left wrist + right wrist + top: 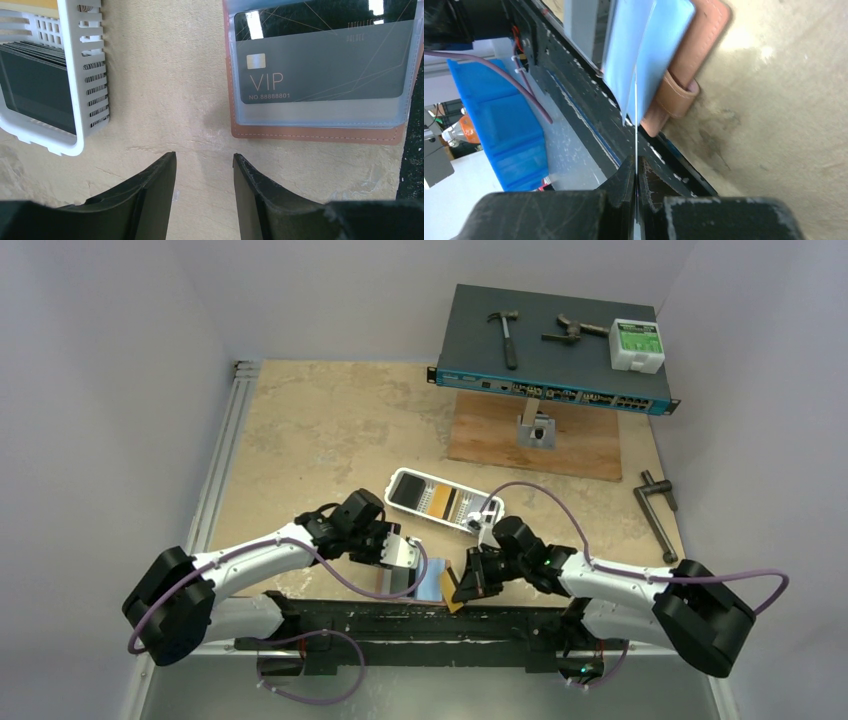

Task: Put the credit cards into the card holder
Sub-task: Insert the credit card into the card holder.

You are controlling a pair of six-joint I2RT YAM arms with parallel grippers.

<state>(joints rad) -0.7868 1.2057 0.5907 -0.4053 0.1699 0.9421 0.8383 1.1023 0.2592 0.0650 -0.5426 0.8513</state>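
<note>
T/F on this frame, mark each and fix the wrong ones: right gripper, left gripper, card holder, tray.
1. The right gripper is shut on a thin card seen edge-on. True.
2. The left gripper holds a card. False: its jaws stand apart with nothing between them.
3. A grey VIP card sits inside the card holder. True.
4. The white tray holds nothing. False: dark cards lie in it.

one card holder point(320, 134), one tray point(92, 75), one hammer point(508, 335)
</note>
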